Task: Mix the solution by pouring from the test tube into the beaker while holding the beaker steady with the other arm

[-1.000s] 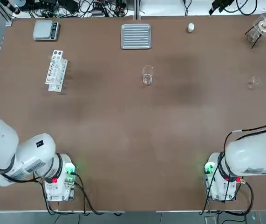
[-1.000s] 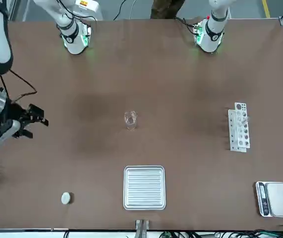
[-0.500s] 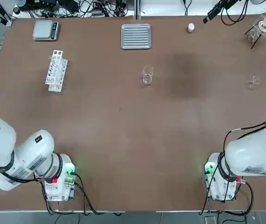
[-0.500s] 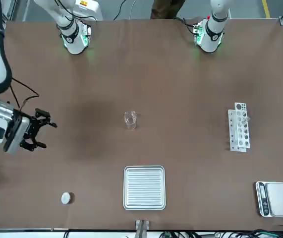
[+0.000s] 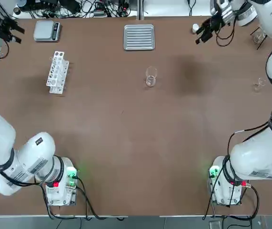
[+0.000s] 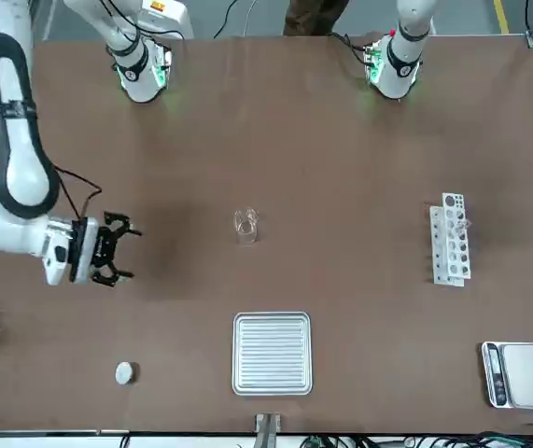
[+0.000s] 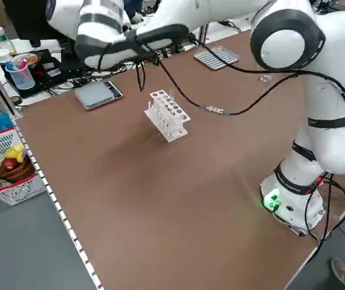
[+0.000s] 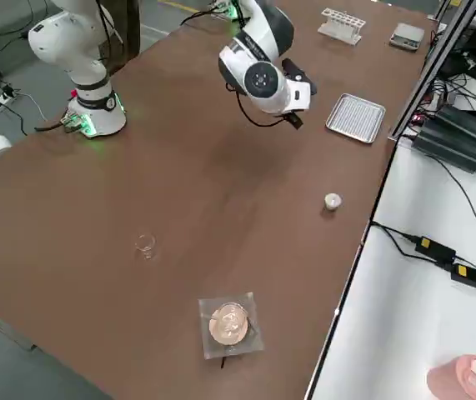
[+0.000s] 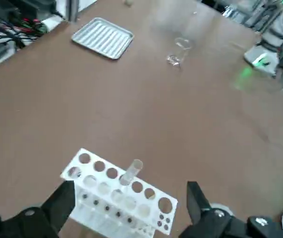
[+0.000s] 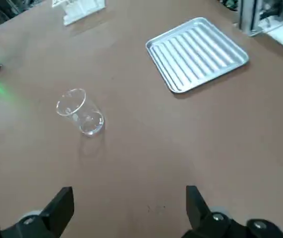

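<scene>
Right gripper (image 5: pixel 201 33) spread, empty, upper right of the top view. Left gripper (image 5: pixel 11 29) spread, empty, upper left, near rack (image 5: pixel 57 72) holding the test tube (image 9: pixel 130 172). Beaker (image 5: pixel 150 77) upright, centre of the bench (image 5: pixel 126 143), well apart from both.

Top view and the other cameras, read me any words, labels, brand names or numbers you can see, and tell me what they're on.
No legible text in any view.
Dark mark on the left arm's white shell: too small to read.
Scale: nothing readable on its panel.
Test tube rack: no markings.
</scene>
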Motion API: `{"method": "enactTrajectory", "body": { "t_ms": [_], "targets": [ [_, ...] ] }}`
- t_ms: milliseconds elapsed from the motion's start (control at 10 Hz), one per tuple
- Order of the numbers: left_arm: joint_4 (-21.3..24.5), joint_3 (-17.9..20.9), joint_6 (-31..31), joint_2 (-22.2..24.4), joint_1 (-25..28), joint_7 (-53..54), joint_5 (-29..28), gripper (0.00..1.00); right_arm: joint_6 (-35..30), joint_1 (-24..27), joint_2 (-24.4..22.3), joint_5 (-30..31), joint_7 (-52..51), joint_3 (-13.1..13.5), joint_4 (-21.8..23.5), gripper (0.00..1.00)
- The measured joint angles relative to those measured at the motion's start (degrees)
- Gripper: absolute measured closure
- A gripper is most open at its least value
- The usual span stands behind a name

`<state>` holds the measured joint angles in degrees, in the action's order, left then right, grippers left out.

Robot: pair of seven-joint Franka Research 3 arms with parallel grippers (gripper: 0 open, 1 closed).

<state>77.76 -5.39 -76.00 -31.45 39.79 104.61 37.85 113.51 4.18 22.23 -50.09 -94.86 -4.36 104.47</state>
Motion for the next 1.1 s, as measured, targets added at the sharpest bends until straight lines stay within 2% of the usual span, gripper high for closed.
{"method": "enactTrajectory", "body": {
  "t_ms": [200,400,700,1100],
  "targets": [
    [0.1,-0.1,0.9,-4.3,0.9,7.2,2.8,0.01,0.8,-1.1,1.5,-9.7,-8.9,-1.7,2.0,0.00],
    [0.2,-0.4,2.0,-8.9,1.2,11.4,6.2,0.01,3.2,-4.0,2.8,-18.9,-19.4,-2.0,6.2,0.00],
    [0.2,-1.2,3.3,-13.5,1.0,16.3,9.7,0.02,4.2,-6.5,4.4,-23.1,-27.0,-2.1,9.4,0.00],
    [0.3,-2.6,3.8,-20.6,1.0,24.4,12.2,0.12,4.1,-6.6,8.6,-30.9,-41.2,-2.1,12.3,0.00]
  ]
}}
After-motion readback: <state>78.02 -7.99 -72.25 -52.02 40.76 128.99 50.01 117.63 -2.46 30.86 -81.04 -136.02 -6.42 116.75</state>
